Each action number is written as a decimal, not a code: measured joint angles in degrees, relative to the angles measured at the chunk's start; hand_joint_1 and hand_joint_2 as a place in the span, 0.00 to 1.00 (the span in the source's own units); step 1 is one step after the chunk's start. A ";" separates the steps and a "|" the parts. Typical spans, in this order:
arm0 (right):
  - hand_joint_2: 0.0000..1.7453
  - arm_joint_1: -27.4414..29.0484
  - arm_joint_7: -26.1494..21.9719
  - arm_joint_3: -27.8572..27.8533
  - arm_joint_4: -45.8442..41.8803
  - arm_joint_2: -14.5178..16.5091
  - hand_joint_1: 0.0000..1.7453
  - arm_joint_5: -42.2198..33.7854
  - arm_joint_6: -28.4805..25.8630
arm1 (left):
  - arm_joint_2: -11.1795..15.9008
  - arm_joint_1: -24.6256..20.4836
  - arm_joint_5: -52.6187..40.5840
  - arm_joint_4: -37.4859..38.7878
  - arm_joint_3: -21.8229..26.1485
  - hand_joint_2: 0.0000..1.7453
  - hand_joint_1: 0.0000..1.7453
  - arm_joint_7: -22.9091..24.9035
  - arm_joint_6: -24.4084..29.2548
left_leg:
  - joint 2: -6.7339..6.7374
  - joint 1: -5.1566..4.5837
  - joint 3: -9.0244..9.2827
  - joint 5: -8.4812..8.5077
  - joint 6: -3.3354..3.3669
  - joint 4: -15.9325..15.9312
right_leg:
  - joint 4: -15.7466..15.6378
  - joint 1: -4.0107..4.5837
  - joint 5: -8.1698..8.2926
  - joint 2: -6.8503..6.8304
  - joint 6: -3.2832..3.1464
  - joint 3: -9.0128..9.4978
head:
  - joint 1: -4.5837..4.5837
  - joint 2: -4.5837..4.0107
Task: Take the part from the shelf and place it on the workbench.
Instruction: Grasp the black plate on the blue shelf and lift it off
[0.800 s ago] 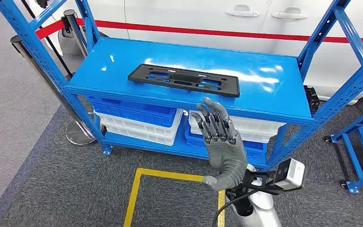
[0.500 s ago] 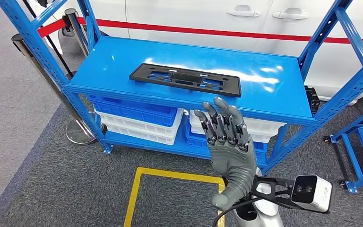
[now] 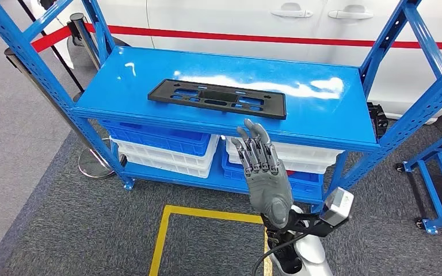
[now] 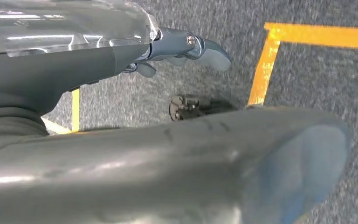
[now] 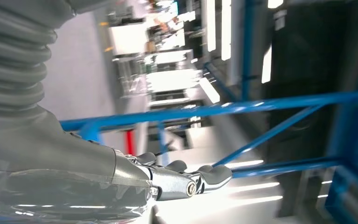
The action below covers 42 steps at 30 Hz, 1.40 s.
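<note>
The part (image 3: 217,98), a flat black plate with cut-outs, is lying on the blue top board of the shelf (image 3: 334,109), in the upper middle of the head view, close to the board's front edge. The right hand (image 3: 263,171) is hovering just below that edge at centre frame, fingers straight and slightly spread, holding nothing and not touching the part. The left hand (image 4: 186,46) is hanging over the grey floor beside a yellow line; whether it is spread or curled I cannot tell.

To grasp well, the hand probably needs to rise above the board, then slide under the plate's near edge. The front lip is standing in the way. Blue and white bins (image 3: 161,146) are sitting on the lower level, and a white car (image 3: 236,20) is standing behind.
</note>
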 joint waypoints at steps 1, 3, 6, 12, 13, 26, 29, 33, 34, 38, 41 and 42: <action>0.00 0.12 0.40 -0.04 0.48 0.02 0.00 0.09 -0.37 | -0.01 -0.04 0.00 0.00 0.00 0.00 0.00 -0.03 -0.07 | 0.06 0.12 -1.08 -1.30 -0.32 2.36 | -0.18 -0.14 -0.03 -0.10 -0.26 0.18 | -0.04 0.00; 0.00 0.39 0.81 -0.12 1.39 0.04 0.00 0.19 -0.74 | -0.02 0.00 -0.03 0.00 -0.01 0.00 0.00 -0.04 -0.12 | 0.13 0.47 -5.31 -4.64 -0.89 10.20 | -0.23 -0.18 -0.22 -0.30 -0.59 0.34 | -0.11 0.00; 0.25 0.77 0.96 -0.21 2.45 0.04 0.00 0.20 -0.92 | -0.03 0.17 -0.07 0.00 -0.01 0.00 0.00 -0.02 -0.13 | 0.14 0.94 -9.19 -4.13 -1.35 15.09 | -0.11 -0.27 -0.53 -0.28 -0.52 0.58 | -0.11 0.00; 1.00 1.08 3.28 -0.47 3.30 0.34 0.00 0.32 -3.26 | -0.15 0.05 -0.34 0.04 -0.02 0.00 0.00 0.94 0.03 | 0.05 0.71 -3.72 3.77 -0.47 0.25 | -0.06 -0.26 -1.11 -0.06 1.26 1.36 | -0.09 0.01; 1.00 1.18 3.67 -0.49 3.32 0.36 0.00 0.22 -3.38 | -0.15 0.07 -0.39 0.04 -0.02 0.00 0.00 1.10 0.09 | 0.00 0.67 -3.77 3.90 0.01 0.19 | -0.19 -0.28 -1.01 -0.05 1.62 1.36 | -0.08 0.01; 1.00 2.71 5.43 -0.84 3.65 0.33 0.00 -2.87 0.63 | -0.47 0.20 -0.96 0.09 -0.08 0.00 0.00 1.52 0.48 | 0.06 -1.13 -0.19 1.04 2.84 -0.77 | 2.25 1.54 0.94 -0.32 -0.74 -1.52 | -0.27 0.00; 1.00 2.66 5.36 -0.86 3.57 0.34 0.00 -2.88 1.00 | -0.58 0.03 -1.00 0.10 -0.10 0.00 0.00 1.59 0.57 | 0.19 -1.02 0.48 0.26 1.92 -1.21 | -0.09 1.81 -0.28 -0.34 -1.19 -0.07 | -0.35 0.01; 1.00 2.43 5.21 -0.88 3.31 0.44 0.00 -2.89 1.69 | -0.54 -0.20 -1.19 0.11 -0.25 0.00 0.00 1.57 0.70 | 0.26 -0.63 -1.65 -1.78 0.53 5.09 | -2.48 0.71 -1.19 -0.59 -1.24 3.81 | -0.62 0.01; 1.00 2.35 5.20 -0.88 3.32 0.45 0.00 -2.89 1.81 | -0.54 -0.17 -1.25 0.11 -0.27 0.00 0.00 1.61 0.72 | 0.25 -0.26 -4.33 -2.75 0.06 9.08 | -2.66 0.52 -1.69 -0.70 -1.22 4.63 | -0.72 0.01; 1.00 2.37 5.20 -0.88 3.33 0.46 0.00 -2.89 2.06 | -0.54 0.26 -1.40 0.11 -0.31 0.00 0.00 1.75 0.83 | 0.31 1.21 -11.19 2.02 -1.57 12.21 | -2.69 -0.42 -4.57 -0.35 -0.19 8.10 | -0.71 0.01; 1.00 2.29 5.24 -0.87 3.38 0.45 0.00 -2.88 2.27 | -0.56 0.35 -1.39 0.24 -0.31 0.00 0.00 1.74 0.89 | 0.51 1.54 -9.58 8.94 -1.94 3.33 | -2.31 -0.78 -7.16 -0.15 1.33 10.39 | -0.88 0.01; 1.00 2.25 5.28 -0.86 3.38 0.44 0.00 -2.88 2.32 | -0.56 0.28 -1.37 0.30 -0.31 0.00 0.00 1.75 0.90 | 0.49 1.44 -9.33 8.87 -1.52 2.34 | -2.17 -0.71 -7.66 -0.13 1.81 10.47 | -0.93 0.01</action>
